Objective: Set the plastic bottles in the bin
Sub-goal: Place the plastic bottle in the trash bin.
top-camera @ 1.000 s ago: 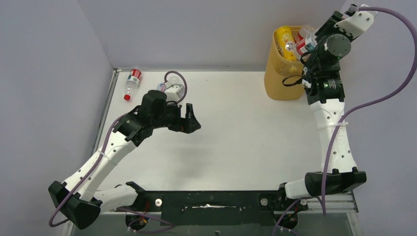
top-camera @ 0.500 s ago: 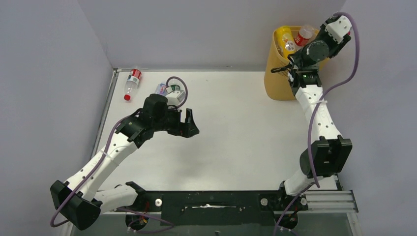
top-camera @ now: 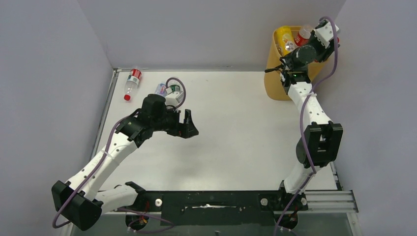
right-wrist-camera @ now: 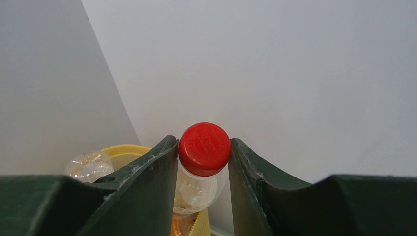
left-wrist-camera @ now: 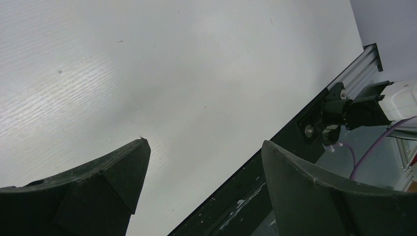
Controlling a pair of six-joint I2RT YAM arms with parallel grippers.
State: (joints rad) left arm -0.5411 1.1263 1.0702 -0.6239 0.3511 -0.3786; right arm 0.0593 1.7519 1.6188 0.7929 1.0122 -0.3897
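- Your right arm (top-camera: pixel 319 142) has folded in since a second ago: its elbow has come up off the table's near right corner, and the wrist has swung left over the bin (top-camera: pixel 275 78).
- Your left arm has barely shifted in that time.
- Your right gripper (right-wrist-camera: pixel 203 143) is clamped on a red-capped bottle (top-camera: pixel 304 34), one finger pressed to each side at the cap end.
- That bottle hangs over the bin's far right rim, its cap towards the wrist camera and its clear body pointing down at the bin.
- A yellow bottle (top-camera: pixel 284 39) stands in the bin, sticking up above the rim. From the right wrist you can also see a clear bottle (right-wrist-camera: pixel 88 165) at the rim.
- Your left gripper (left-wrist-camera: pixel 204 143) hovers above the table (top-camera: pixel 236 128), left of centre, with its jaws wide apart and nothing between them.
- Three bottles lie on the table at the far left: a red-labelled bottle (top-camera: pixel 132 81) near the corner, and a blue-labelled and a green-labelled bottle (top-camera: pixel 161 88) just behind your left wrist, partly hidden by its cable.
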